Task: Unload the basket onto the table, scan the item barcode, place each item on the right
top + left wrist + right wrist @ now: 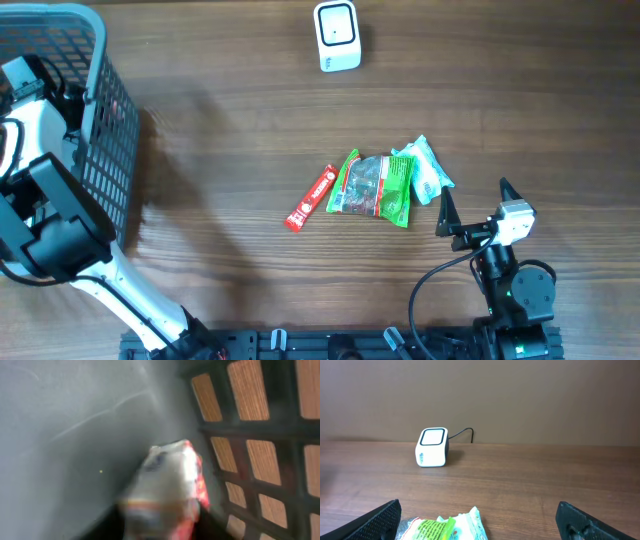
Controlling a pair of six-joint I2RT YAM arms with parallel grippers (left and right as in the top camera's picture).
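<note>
Packets [375,187] lie before the scanner [337,36]; right fingers [375,520] gape apart; left fingers, in the basket [101,45], I cannot tell.

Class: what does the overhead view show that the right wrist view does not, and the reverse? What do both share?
Overhead only: the basket, the red stick packet, the left arm. Right wrist only: a dark cable and the wall behind. Both: the white scanner, the green packet, the wooden table, the right gripper with fingers apart.
</note>
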